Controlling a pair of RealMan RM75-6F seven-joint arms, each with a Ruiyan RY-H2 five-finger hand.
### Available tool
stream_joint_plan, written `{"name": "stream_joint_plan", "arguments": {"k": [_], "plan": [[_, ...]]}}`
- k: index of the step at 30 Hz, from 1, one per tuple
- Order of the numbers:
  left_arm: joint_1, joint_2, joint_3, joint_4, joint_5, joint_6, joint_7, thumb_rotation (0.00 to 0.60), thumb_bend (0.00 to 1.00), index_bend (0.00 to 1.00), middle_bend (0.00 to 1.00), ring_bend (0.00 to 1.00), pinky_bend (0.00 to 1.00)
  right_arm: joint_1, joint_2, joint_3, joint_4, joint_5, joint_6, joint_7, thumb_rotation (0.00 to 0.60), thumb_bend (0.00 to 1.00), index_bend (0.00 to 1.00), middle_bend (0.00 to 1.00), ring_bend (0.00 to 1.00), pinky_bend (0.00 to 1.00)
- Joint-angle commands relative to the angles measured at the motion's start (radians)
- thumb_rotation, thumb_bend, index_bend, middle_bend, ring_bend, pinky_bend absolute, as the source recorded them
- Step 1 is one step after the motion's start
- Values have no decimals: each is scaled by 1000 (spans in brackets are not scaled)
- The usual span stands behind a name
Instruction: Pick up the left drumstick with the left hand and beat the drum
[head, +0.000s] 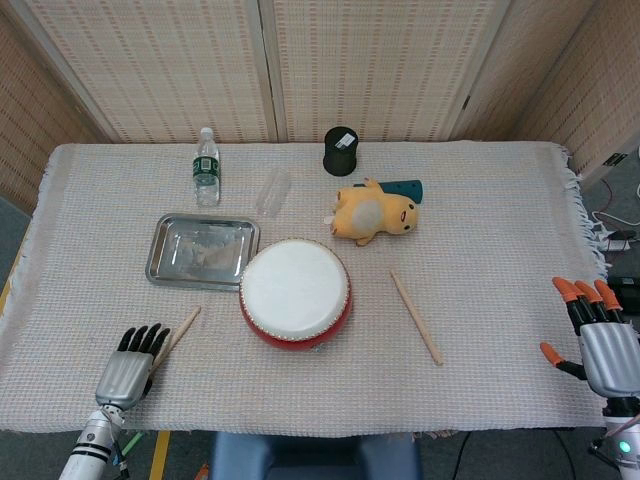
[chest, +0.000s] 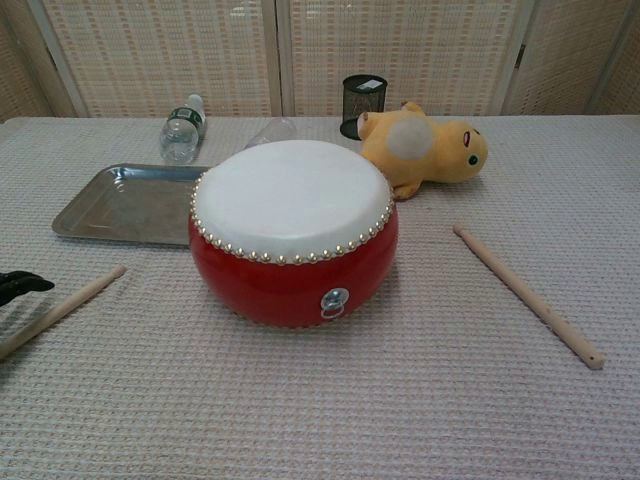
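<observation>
The left hand's fingers (head: 140, 339) lie stretched forward and slightly apart just left of the left stick (head: 178, 333), holding nothing; whether they touch it cannot be told. The left hand (head: 125, 369) sits at the front left edge of the worktop (head: 500, 230). To grasp well, I judge the fingers should settle across the stick's near end, curl round it with the thumb beneath, and only then lift, keeping the far tip aimed at the drum (head: 295, 293). The right hand (head: 608, 345) rests off the right edge, fingers spread and empty.

The stick is plain pale wood, slim and tapered, lying flat and slanting toward the drum, near it but apart. The drum is red with a white skin.
</observation>
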Motion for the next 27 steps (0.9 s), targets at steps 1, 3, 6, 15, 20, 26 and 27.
{"name": "stream_joint_plan", "arguments": {"k": [1,3,6,15,20,26,27], "plan": [[10,10,-20,18,-38,10,1,600,273,0,0,0,0,-1,1,-1,-2,-2,2,0,600,210,0,120,0,1],[12,16,-34,28,-64,13,-5,600,271,0,0,0,0,-2,2,-2,-3,-5,5,-2,600,210,0,120,0,1],[13,35,-51,22,-91,5,-38,600,269,8,0,0,0,-4,2,-3,-6,-8,9,-2,600,210,0,120,0,1],[-5,154,-91,-84,-64,-117,-418,600,496,234,11,0,1,-12,5,-7,-8,-15,22,4,600,210,0,120,0,1],[-41,148,-111,-62,-78,-167,-461,600,681,245,12,0,1,-13,7,-9,-4,-23,26,14,600,210,0,120,0,1],[-82,126,-123,-46,-136,-224,-440,600,826,268,28,0,1,-19,8,-11,3,-24,33,28,600,210,0,120,0,1],[-90,120,-121,-39,-151,-234,-423,600,828,269,28,0,1,-20,7,-12,6,-24,35,31,600,211,0,120,0,1]]}}
